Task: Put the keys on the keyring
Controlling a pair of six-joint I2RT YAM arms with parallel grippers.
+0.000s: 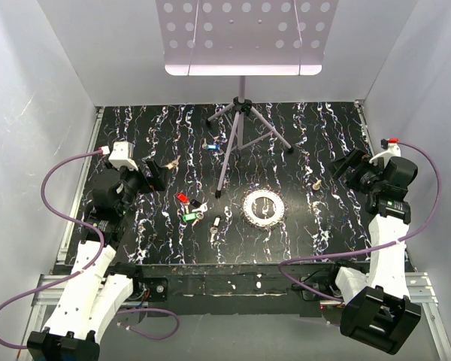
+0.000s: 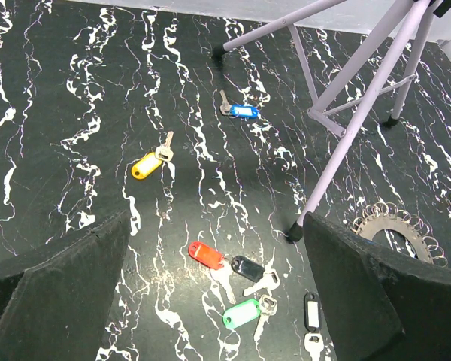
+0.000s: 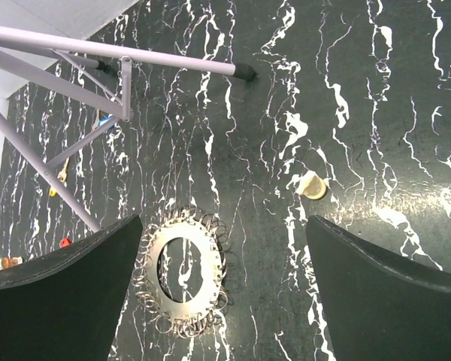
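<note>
The keyring [image 1: 264, 205], a flat silvery ring edged with small wire loops, lies right of the table's centre; it also shows in the right wrist view [image 3: 211, 274] and the left wrist view [image 2: 395, 226]. Keys with red [image 1: 183, 198], black [image 1: 196, 204] and green [image 1: 189, 217] heads lie clustered left of it, seen close in the left wrist view [image 2: 206, 254] [image 2: 248, 266] [image 2: 241, 313]. Another black-tagged key [image 2: 311, 310] lies beside them. A blue key [image 2: 243, 111] and a yellow key [image 2: 145, 166] lie farther back. My left gripper [image 1: 154, 174] and right gripper [image 1: 351, 167] are open, empty, above the table.
A lilac tripod stand [image 1: 240, 128] stands at the back centre, one foot [image 2: 290, 234] near the key cluster, with a perforated tray [image 1: 244, 34] overhead. A small cream object [image 3: 312, 185] lies right of the keyring. White walls enclose the black marbled table [image 1: 323, 135].
</note>
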